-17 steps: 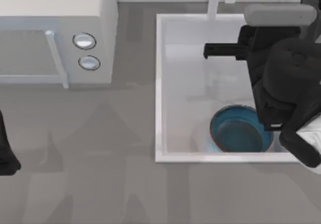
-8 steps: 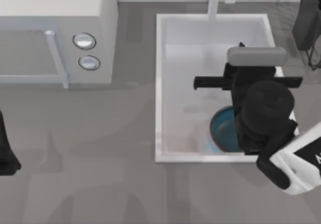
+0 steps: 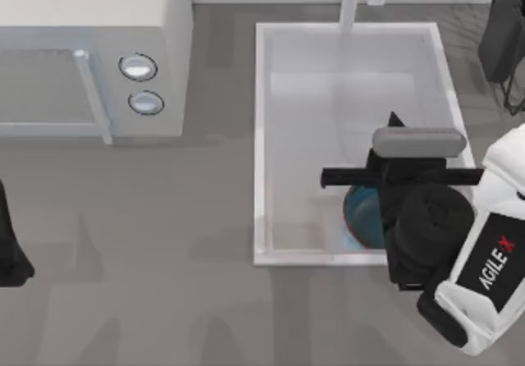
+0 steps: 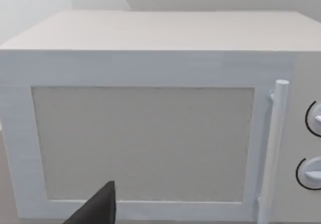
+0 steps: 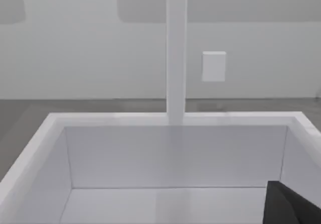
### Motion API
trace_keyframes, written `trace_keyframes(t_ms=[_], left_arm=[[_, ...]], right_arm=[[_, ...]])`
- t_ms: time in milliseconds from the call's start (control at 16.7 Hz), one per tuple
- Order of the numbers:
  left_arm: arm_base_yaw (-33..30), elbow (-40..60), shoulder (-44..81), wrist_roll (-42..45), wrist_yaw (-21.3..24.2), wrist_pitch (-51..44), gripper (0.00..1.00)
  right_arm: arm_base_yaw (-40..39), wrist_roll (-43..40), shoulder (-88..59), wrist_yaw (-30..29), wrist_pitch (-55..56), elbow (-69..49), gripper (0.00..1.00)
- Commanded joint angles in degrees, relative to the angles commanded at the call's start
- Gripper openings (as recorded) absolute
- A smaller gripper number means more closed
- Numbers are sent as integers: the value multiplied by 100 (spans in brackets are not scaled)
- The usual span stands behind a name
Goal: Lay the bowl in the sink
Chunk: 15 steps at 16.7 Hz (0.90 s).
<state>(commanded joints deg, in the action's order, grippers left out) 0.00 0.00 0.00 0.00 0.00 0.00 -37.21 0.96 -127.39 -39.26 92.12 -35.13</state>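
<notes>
- One bowl [image 3: 361, 218] sits low inside the sink [image 3: 261, 136], at the near right corner, partly under the right arm.
- The right gripper [image 3: 394, 177] hangs over the bowl; whether its fingers are open or holding anything cannot be told.
- A good way to finish, most likely: lift the arm straight up and slowly, so the bowl is not bumped.
- The left arm [image 3: 10, 251] rests at the left edge of the grey counter [image 3: 164, 284].
- A white microwave [image 3: 90, 46] stands well apart from the sink, and a faucet [image 5: 176, 53] rises behind it.
</notes>
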Motion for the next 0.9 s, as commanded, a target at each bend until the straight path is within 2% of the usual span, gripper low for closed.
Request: trace_keyframes(t_ms=[300,900], left_arm=[[0,0,0,0,0,0,100],[0,0,0,0,0,0,100]], right_arm=[[2,-4,-46,2,29,26,0],[2,-4,-46,2,29,26,75]])
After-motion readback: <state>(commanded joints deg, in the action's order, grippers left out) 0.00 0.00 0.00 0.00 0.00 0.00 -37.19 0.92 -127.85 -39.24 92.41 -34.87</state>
